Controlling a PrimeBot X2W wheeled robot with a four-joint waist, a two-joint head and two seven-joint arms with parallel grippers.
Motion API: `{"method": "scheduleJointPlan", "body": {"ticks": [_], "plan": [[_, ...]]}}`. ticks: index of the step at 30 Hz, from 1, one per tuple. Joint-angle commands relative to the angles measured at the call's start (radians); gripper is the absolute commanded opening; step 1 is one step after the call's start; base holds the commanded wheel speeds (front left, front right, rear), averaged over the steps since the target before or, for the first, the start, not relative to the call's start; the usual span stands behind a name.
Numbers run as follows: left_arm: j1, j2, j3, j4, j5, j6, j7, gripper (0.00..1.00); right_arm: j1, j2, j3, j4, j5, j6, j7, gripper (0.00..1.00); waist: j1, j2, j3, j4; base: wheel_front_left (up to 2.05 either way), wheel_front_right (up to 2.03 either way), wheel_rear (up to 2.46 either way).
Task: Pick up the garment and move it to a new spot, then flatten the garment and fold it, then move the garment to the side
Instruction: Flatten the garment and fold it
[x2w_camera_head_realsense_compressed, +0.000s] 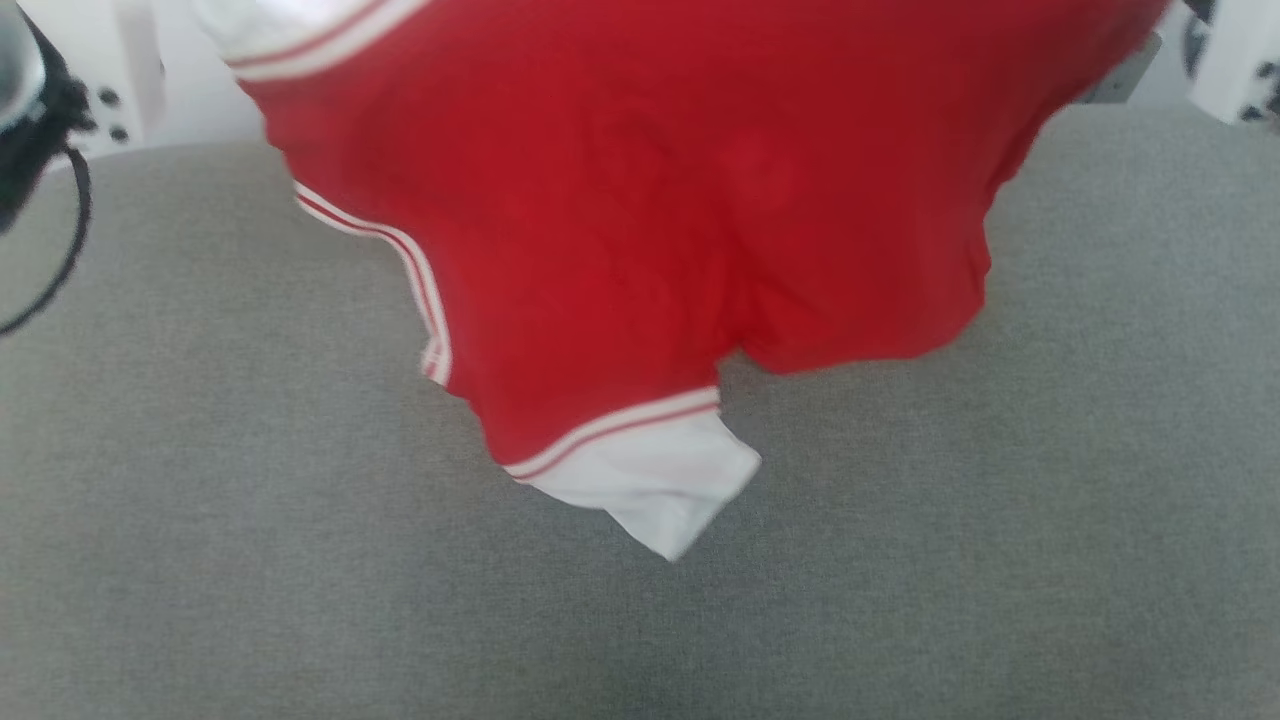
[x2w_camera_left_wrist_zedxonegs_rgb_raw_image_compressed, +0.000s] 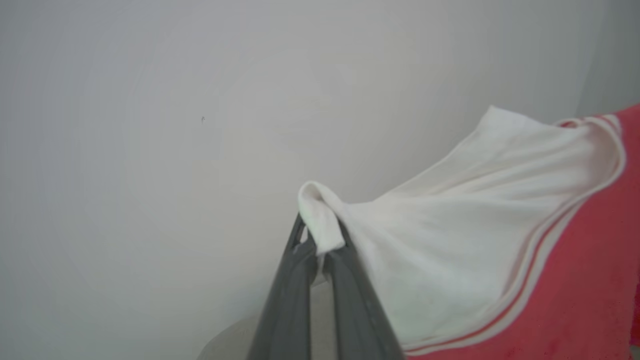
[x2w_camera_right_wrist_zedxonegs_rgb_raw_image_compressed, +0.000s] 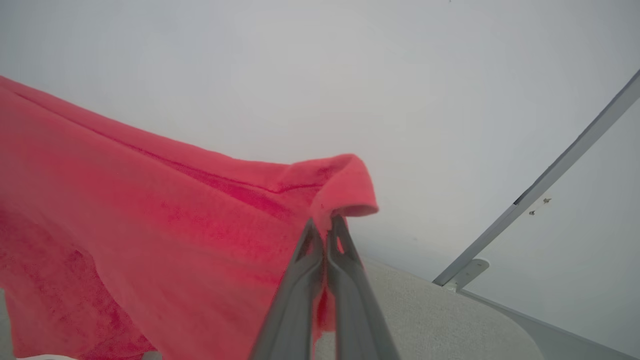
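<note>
Red garment (x2w_camera_head_realsense_compressed: 640, 220) hangs lifted above grey tabletop (x2w_camera_head_realsense_compressed: 200, 520); left tool (x2w_camera_left_wrist_zedxonegs_rgb_raw_image_compressed: 322, 245) pinches white sleeve (x2w_camera_left_wrist_zedxonegs_rgb_raw_image_compressed: 450, 215), right tool (x2w_camera_right_wrist_zedxonegs_rgb_raw_image_compressed: 325, 227) pinches red edge (x2w_camera_right_wrist_zedxonegs_rgb_raw_image_compressed: 345, 187); pickup done; laying down, flattening, folding, moving aside remain

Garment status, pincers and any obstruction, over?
Left pincer shut on white sleeve. Right pincer shut on red edge. Lifted garment spread above grey surface. Dark cable far left, apart.

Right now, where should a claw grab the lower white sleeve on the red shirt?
Probably the sleeve's loose lowest corner, coming from the near side: it sticks out clear of the garment's red body, with bare grey surface around it.
</note>
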Motion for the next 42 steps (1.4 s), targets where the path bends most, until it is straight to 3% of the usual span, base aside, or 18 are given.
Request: {"method": "scheduleJointPlan", "body": {"ticks": [1,8,15,19,25,30,35,42], "plan": [[-0.044,-0.004,0.010,0.049,0.026,0.015,-0.040,0.00,-0.033,0.028,-0.001,0.045,-0.040,-0.002,-0.040,0.00,0.0000,0.0000,0.020,-0.008,0.00,0.00,0.00],[-0.199,-0.054,0.014,0.193,0.123,0.047,-0.216,0.00,-0.155,0.146,0.018,0.215,-0.174,-0.002,-0.199,0.00,0.0000,0.0000,0.091,-0.016,0.00,0.00,0.00],[-0.415,-0.091,0.022,0.314,0.243,0.104,-0.474,0.00,-0.335,0.238,-0.013,0.430,-0.362,-0.002,-0.537,0.00,0.0000,0.0000,0.173,-0.013,0.00,0.00,0.00],[-0.477,-0.120,0.015,0.366,0.257,0.078,-0.574,0.00,-0.395,0.270,-0.029,0.509,-0.447,-0.002,-0.609,0.00,0.0000,0.0000,0.210,0.003,0.00,0.00,0.00],[-0.405,-0.162,-0.006,0.443,0.234,0.028,-0.616,0.00,-0.323,0.299,0.011,0.526,-0.437,-0.002,-0.609,0.00,0.0000,0.0000,0.234,0.030,0.00,0.00,0.00],[-0.278,-0.199,-0.021,0.515,0.162,-0.055,-0.563,0.00,-0.202,0.283,0.078,0.475,-0.332,-0.002,-0.516,0.00,0.0000,0.0000,0.225,0.050,0.00,0.00,0.00],[-0.133,-0.212,-0.056,0.537,0.100,-0.104,-0.472,0.00,-0.074,0.222,0.140,0.348,-0.185,-0.002,-0.398,0.00,0.0000,0.0000,0.202,0.068,0.00,0.00,0.00],[0.092,-0.182,-0.112,0.436,-0.002,-0.120,-0.320,0.00,0.088,0.085,0.207,0.145,-0.032,-0.002,-0.283,0.00,0.0000,0.0000,0.166,0.090,0.00,0.00,0.00]]}}
